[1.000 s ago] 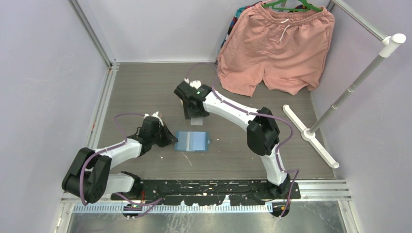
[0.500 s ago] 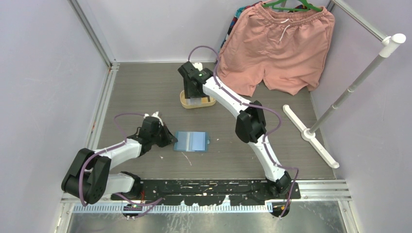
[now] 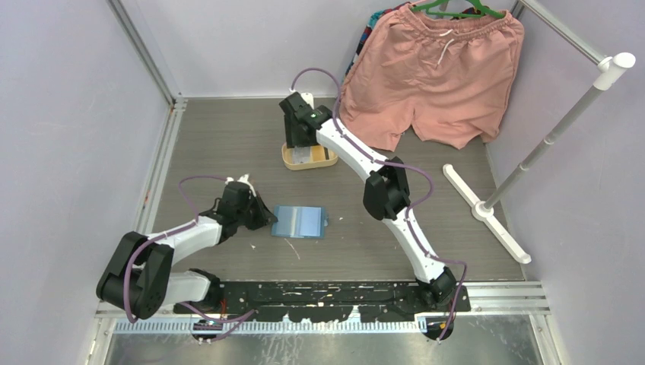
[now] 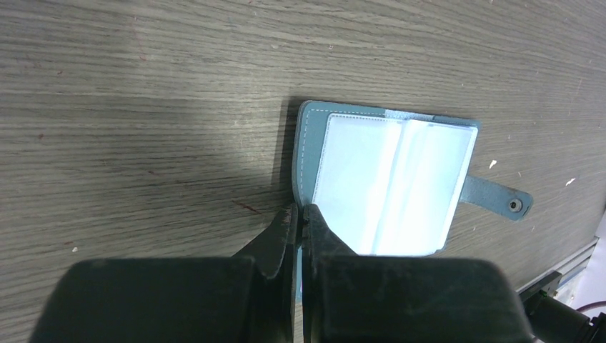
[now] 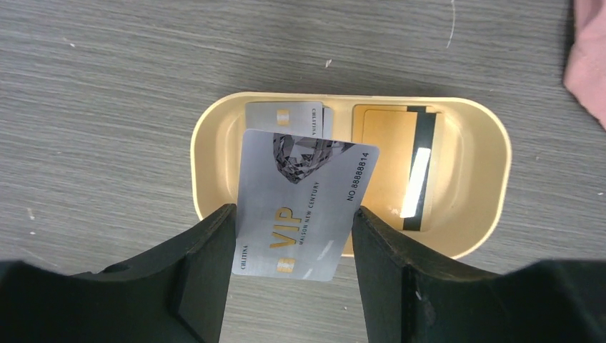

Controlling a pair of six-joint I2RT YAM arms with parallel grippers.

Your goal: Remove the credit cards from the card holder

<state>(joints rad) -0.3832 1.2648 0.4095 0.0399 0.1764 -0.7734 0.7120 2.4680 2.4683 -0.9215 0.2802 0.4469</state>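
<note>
We reckon the job is nearly done. The left jaws are pressed together with the left edge of the card holder between them, their tips resting at the middle of that edge, as if to pin it. The card holder lies open flat on the worktop point(image 3: 228, 137), clear pockets up and snap tab out to its right. From the left wrist view the pockets look empty, though glare keeps us from being sure.

Beyond the card holder, on its far side, sits the yellow tray point(image 5: 486, 143). It already holds a silver card point(image 5: 282, 116) and a gold card point(image 5: 386, 164) with a dark stripe. The right jaws hang over the tray, set wide and clamped on the long edges of a silver VIP card point(image 5: 304, 207). What seems left is to drop this card and check the pockets for more.

A second ago the right arm was closer to the card holder, carrying the VIP card just past its far edge and hiding the tray. It has since reached out over the tray. The left arm and card holder have not moved.
</note>
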